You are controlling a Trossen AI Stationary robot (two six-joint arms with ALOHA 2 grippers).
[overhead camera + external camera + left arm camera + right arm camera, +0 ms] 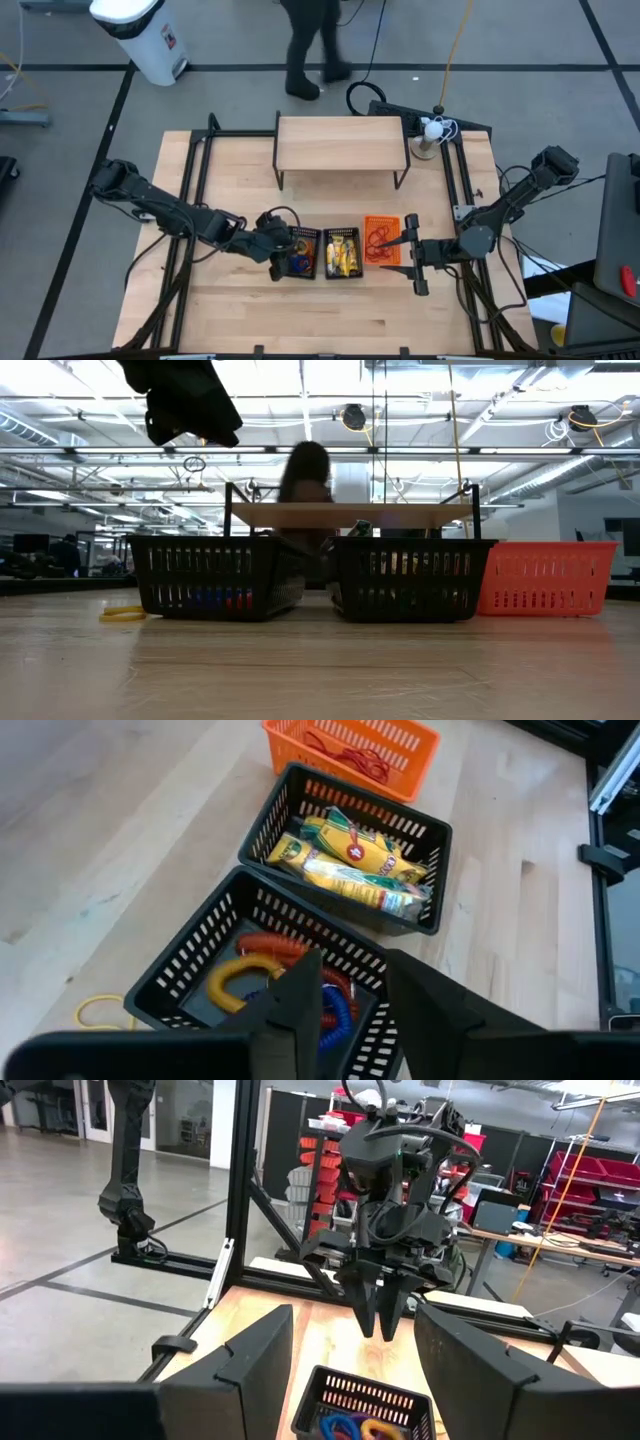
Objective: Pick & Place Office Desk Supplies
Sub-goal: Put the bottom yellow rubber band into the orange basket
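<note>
Hovering over a black slotted plastic basket (301, 251), the left end effector (277, 246) shows its dark fingers (300, 1005) slightly parted, holding nothing; inside that basket lie coiled bands (290, 980) in red, blue and yellow; a thin yellow loop (95, 1012) rests on the pale wood-grain worktop (240, 310) just beside it. A second black basket (343, 252) holds yellow plastic packets (350, 860); an orange lattice basket (381, 238) holds thin red bands (350, 755). The right end effector (411, 252) waits beside the orange basket, its flat fingers spread halfway and empty.
</note>
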